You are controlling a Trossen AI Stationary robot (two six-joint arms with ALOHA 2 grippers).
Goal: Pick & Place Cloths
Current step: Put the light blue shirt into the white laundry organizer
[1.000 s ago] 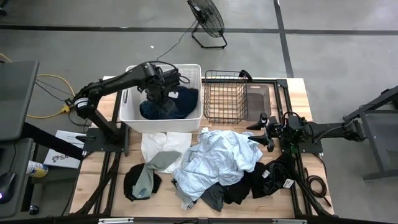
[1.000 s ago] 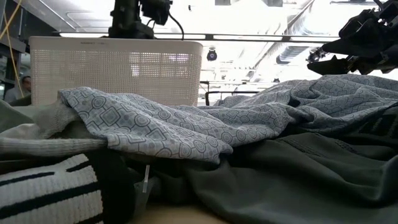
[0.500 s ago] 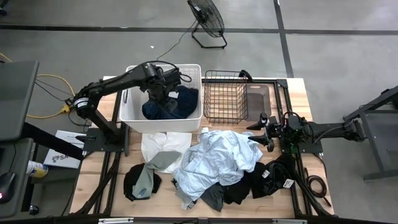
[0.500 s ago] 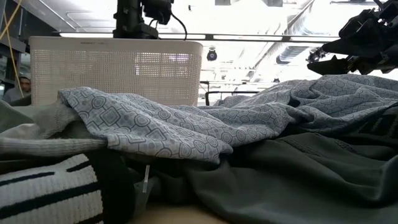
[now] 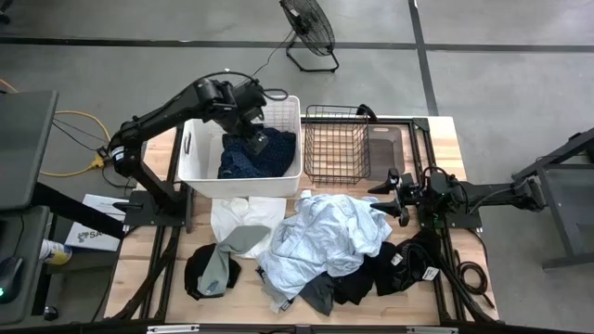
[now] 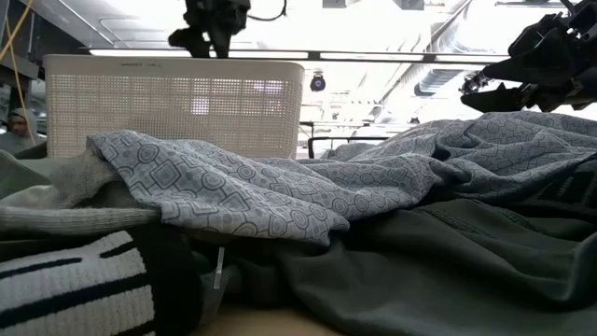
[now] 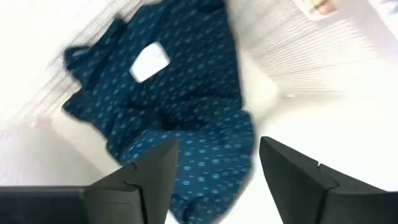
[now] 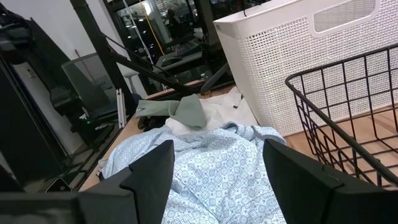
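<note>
Moved: left gripper (image 7: pixel 214 180) has risen out of the white tub (image 5: pixel 200 167), its fingers now spread and holding nothing
Navy cloth (image 5: pixel 258 153): dark blue with small pale dots and a white tag; lies crumpled inside the tub, released since a second ago
Cloth pile (image 5: pixel 320 241): light blue patterned, white, grey and black; heaped on the table, unchanged
Right gripper (image 8: pixel 214 186): fingers spread, empty, beside the wire basket (image 5: pixel 336 144)

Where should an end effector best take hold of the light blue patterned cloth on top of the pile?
Probably at the raised crumpled folds near the middle of the light blue patterned cloth, coming straight down from above. It lies loosely bunched on top of the other cloths, so a high ridge gives a pinch without catching those beneath.
</note>
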